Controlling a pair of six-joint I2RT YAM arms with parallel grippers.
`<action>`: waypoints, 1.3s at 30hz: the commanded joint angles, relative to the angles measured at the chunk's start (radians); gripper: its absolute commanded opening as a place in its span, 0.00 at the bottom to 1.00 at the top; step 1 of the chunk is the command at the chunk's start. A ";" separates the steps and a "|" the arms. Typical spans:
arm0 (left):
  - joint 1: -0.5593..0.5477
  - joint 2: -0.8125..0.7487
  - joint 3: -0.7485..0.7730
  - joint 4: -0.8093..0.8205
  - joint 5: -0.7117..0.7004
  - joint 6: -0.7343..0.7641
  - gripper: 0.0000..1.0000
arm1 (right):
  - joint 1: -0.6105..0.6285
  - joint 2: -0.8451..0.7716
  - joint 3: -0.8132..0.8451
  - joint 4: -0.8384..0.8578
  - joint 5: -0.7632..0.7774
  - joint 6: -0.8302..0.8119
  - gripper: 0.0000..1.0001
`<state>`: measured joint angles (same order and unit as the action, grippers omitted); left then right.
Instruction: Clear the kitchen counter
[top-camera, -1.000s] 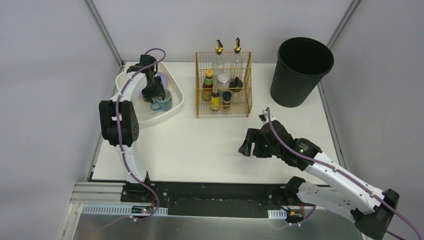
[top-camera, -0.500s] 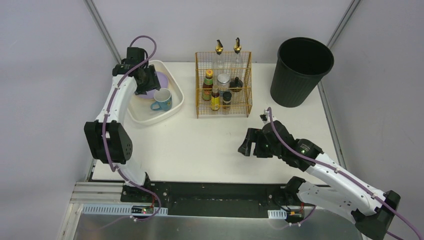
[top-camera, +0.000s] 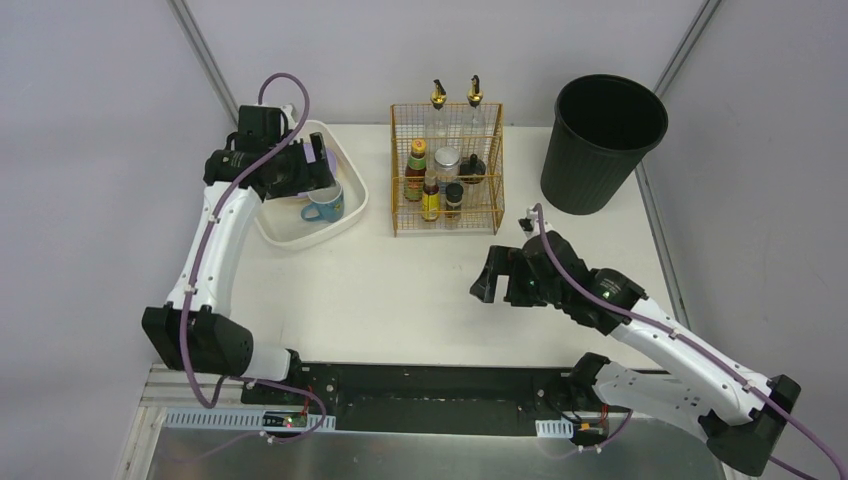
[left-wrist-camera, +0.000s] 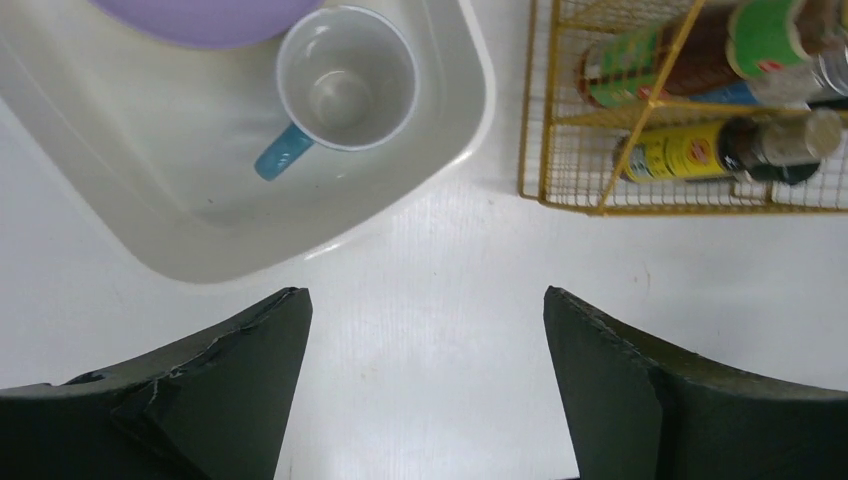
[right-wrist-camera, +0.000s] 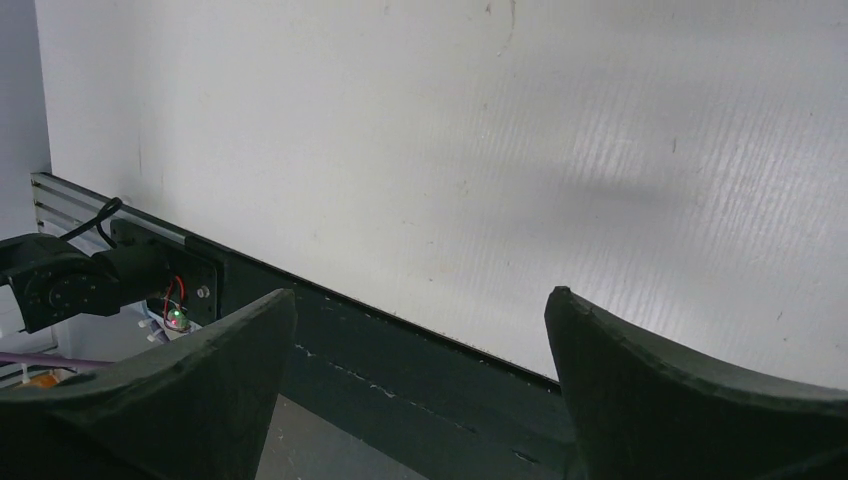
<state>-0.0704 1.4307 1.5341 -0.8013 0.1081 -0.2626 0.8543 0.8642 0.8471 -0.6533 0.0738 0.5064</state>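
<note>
**A:** What is shown, and where is the kitchen counter (top-camera: 400, 290)?

**B:** A white worktop is seen from above, filling the middle of the view. A black rail (right-wrist-camera: 400, 345) is fixed along its near edge. A white basin (top-camera: 352, 222) is set at the far left corner. Inside it a blue-handled mug (left-wrist-camera: 345, 80) is stood upright, just beside a purple dish (left-wrist-camera: 200, 12). A yellow wire rack (top-camera: 447, 225) of sauce bottles (left-wrist-camera: 700, 150) is placed at the middle of the far edge. A black bin (top-camera: 603, 140) is placed at the far right corner.

**A:** How are the pincers held?

**B:** The left gripper (left-wrist-camera: 423, 297) is spread wide with nothing between its fingers, raised near the basin's right rim. The right gripper (right-wrist-camera: 420, 295) is likewise released and empty, held over the right of the worktop toward the near edge.

**A:** What could go wrong from here?

**B:** The basin's rim or the rack could probably be struck if the left arm were swung low, since both lie close beneath it, and bottles might be toppled. The rail could be hit by the right fingers if they were lowered so close to the near edge.

**A:** What differs from a second earlier?

**B:** The left gripper was then down inside the basin, against the mug. It has since been lifted out, and its elbow swung toward the near left corner. The mug is left in place. The right gripper has been raised slightly.
</note>
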 joint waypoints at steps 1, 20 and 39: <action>-0.057 -0.104 -0.040 -0.018 0.109 0.042 0.95 | -0.002 0.020 0.075 -0.022 0.044 -0.023 0.99; -0.367 -0.296 -0.294 0.040 0.129 -0.058 0.99 | -0.002 0.150 0.307 -0.178 0.332 -0.034 0.99; -0.448 -0.387 -0.394 0.122 0.170 -0.110 0.99 | -0.004 0.155 0.403 -0.260 0.577 0.001 0.99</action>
<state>-0.5114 1.0725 1.1404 -0.7116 0.2623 -0.3584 0.8543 1.0462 1.2129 -0.8768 0.5926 0.4904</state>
